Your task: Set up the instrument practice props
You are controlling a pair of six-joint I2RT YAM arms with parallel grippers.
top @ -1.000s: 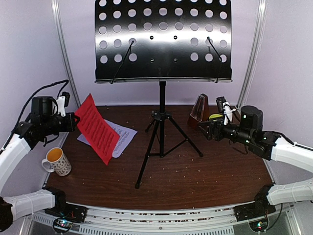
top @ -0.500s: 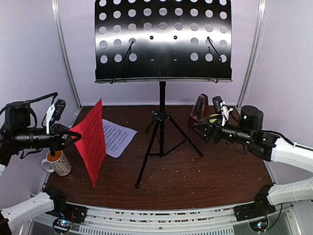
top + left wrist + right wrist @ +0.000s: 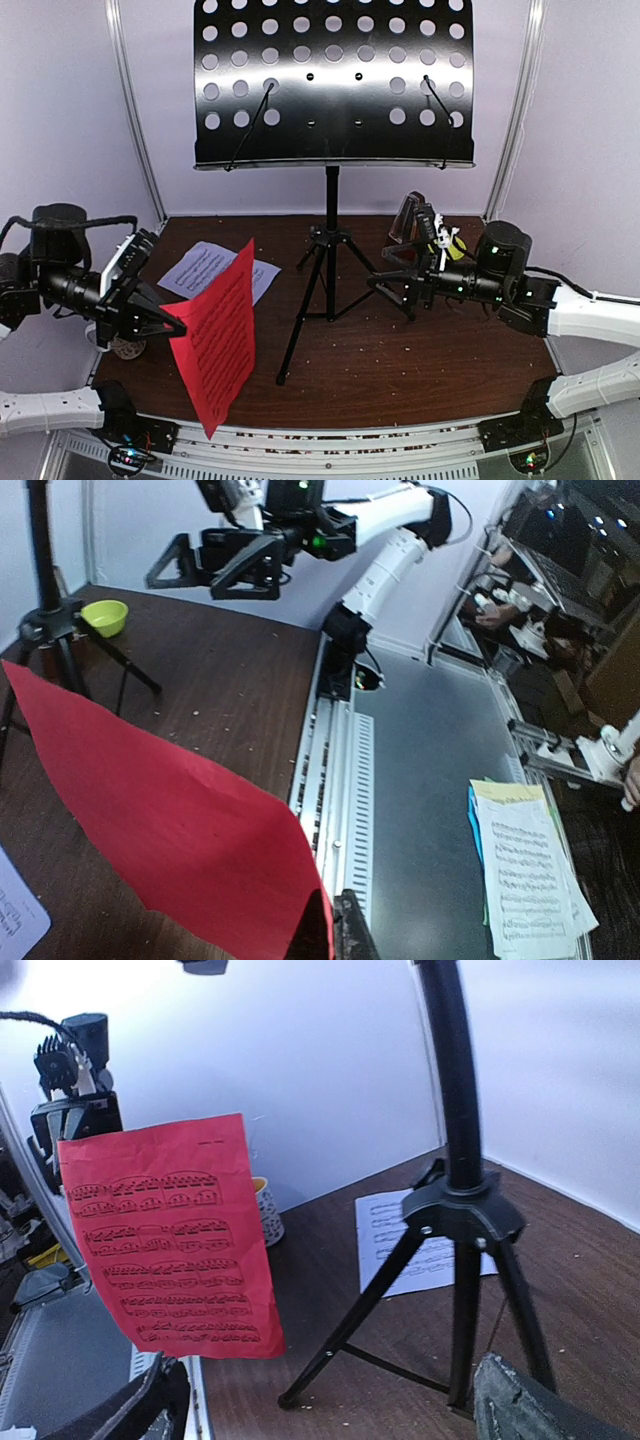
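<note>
One dark brown table [image 3: 450, 370] carries the whole scene. Largest on it is the black music stand [image 3: 333, 80], its perforated desk upright at the back centre on a thin post, with the tripod legs spread over the middle of the table.

Your left arm reaches in from the left side. Your left gripper [image 3: 168, 322] is clamped on the left edge of the red sheet [image 3: 220, 340] — the page hangs upright in the air over the near left of the table, clear of the surface. In the top view its lower corner drops in front of the near rail. From the right wrist view you see its printed staves facing the right arm.

Your right gripper [image 3: 383, 270] hovers close to the right side of the tripod legs and points left at them. Its jaws are spread wide with nothing between them.

The white sheet [image 3: 205, 268] lies flat on the table left of the tripod, behind the red page. The brown metronome [image 3: 405, 218] stands at the far right of the table, partly hidden behind the right gripper. The patterned mug [image 3: 268, 1215] sits at the left edge, mostly covered by the left gripper from above. Smallest — the yellow-green bowl [image 3: 104, 616] sits at the far right, near the metronome.
</note>
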